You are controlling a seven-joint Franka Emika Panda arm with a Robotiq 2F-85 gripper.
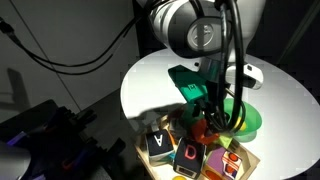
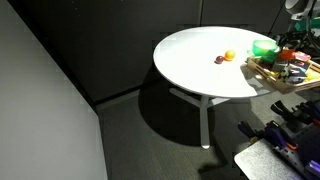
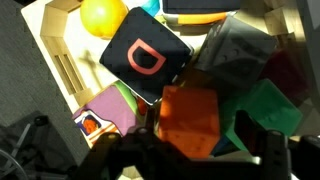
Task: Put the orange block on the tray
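dim room | overhead light on white table | wrist view blurred close-up

Tray sits at table edge. In tray, per an exterior view: A block & D block side by side at tray's near wall, other blocks packed behind. Task's block is over tray, next to D block; resting or lifted, can't tell. Bowl on table, just beside tray. Ball & small item on table near tray, twd table middle.
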